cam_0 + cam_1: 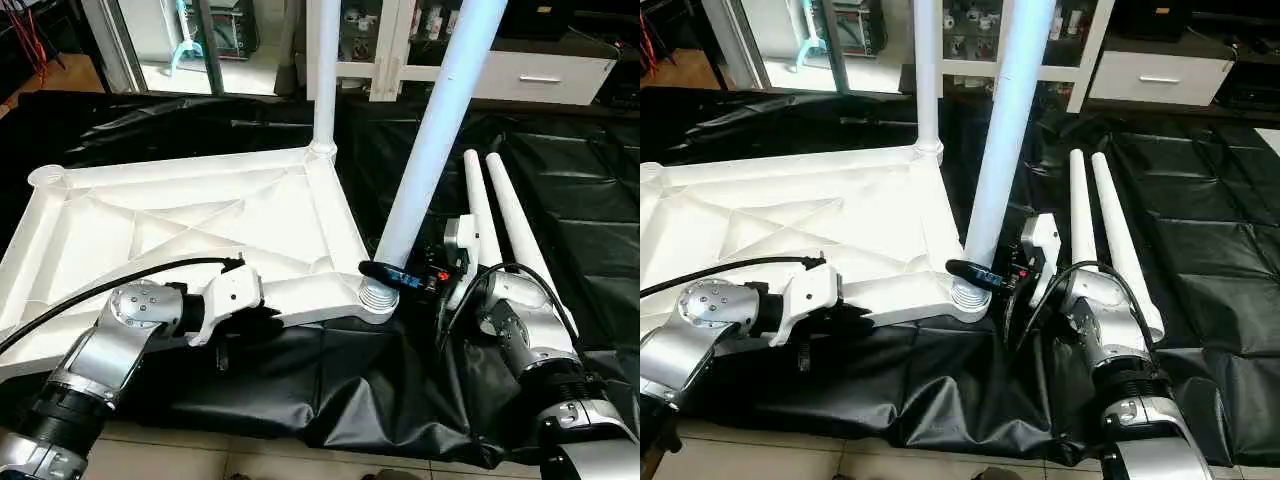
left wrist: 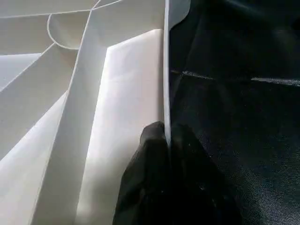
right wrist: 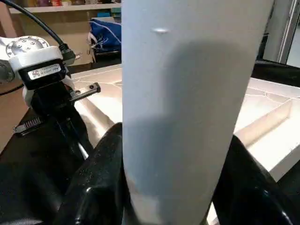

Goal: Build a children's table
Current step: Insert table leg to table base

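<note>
The white tabletop [image 1: 200,225] lies underside up on a black sheet, its X-ribs showing. One leg [image 1: 325,70] stands upright in the far right corner socket. A second leg [image 1: 435,130] leans over the near right socket [image 1: 375,300], its ribbed end at the socket's mouth. My right gripper [image 1: 395,275] is shut on this leg just above that end, with black fingers [image 3: 98,173] on both sides of the tube. My left gripper [image 2: 166,138] is shut on the tabletop's thin near rim [image 2: 165,70].
Two loose legs [image 1: 505,215] lie side by side on the sheet beyond my right arm. The black sheet [image 1: 330,390] hangs over the front edge onto a tiled floor. Shelves and a white drawer unit [image 1: 540,70] stand behind.
</note>
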Motion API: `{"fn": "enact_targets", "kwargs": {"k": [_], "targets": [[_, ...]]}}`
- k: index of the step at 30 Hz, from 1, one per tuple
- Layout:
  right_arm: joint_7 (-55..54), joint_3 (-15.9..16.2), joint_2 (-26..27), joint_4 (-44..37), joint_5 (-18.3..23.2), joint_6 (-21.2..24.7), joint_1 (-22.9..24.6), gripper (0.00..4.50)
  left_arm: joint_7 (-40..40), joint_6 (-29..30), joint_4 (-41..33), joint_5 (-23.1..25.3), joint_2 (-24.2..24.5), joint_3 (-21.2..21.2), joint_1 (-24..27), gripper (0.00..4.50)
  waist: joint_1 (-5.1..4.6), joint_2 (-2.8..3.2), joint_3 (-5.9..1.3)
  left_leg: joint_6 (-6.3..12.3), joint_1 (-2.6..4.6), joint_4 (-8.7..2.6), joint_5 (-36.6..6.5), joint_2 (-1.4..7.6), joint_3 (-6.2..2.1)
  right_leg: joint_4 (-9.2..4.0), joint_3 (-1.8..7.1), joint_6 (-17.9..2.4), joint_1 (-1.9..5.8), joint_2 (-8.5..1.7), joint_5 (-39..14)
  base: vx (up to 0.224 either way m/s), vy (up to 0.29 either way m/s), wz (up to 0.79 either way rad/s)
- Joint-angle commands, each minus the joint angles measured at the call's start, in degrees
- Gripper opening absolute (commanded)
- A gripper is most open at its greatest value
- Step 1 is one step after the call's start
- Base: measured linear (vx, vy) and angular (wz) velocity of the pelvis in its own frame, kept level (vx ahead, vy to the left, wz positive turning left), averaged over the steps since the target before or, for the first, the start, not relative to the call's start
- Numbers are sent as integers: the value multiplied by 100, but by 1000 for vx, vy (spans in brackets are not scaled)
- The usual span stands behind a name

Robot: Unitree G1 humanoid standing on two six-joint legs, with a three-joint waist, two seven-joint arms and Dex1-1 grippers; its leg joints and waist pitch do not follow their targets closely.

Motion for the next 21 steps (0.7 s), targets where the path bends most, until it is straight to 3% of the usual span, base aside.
{"fn": "enact_targets", "kwargs": {"k": [1, 10, 11, 13, 18, 21], "targets": [[33, 50, -47, 170, -143, 80, 135, 189, 235, -66, 148, -51, -66, 46, 7, 0, -32, -54, -217, 473, 36, -562, -1003, 382, -118, -487, 308, -1454, 165, -476, -1610, 0, 0, 0], [-68, -41, 36, 287, -110, 22, 258, 189, 260, -85, 166, -23, -89, 69, 4, 0, -34, -55, -215, 463, 40, -575, -1014, 385, -113, -504, 308, -1417, 158, -479, -1691, 0, 0, 0], [-188, -90, 79, 318, -97, 9, 333, 189, 282, -93, 173, -11, -98, 78, 0, 0, -24, -91, -230, 484, 51, -566, -951, 390, -103, -505, 319, -1409, 158, -489, -1649, 0, 0, 0], [-603, -246, 209, 396, -64, -16, 558, 189, 356, -119, 192, 23, -125, 105, -17, 0, -35, -91, -212, 461, 34, -594, -1016, 390, -105, -517, 318, -1365, 163, -487, -1807, 0, 0, 0], [-595, -254, 207, 419, -55, 2, 542, 189, 372, -125, 216, 31, -137, 105, -44, 0, -57, -89, -204, 358, 79, -609, -1300, 389, -98, -569, 324, -1226, 114, -483, -2269, 0, 0, 0], [-596, -277, 220, 394, -62, 13, 554, 189, 375, -138, 229, 42, -147, 114, -52, 0, -59, -94, -202, 367, 59, -615, -1267, 392, -96, -568, 326, -1210, 118, -490, -2252, 0, 0, 0]]}}
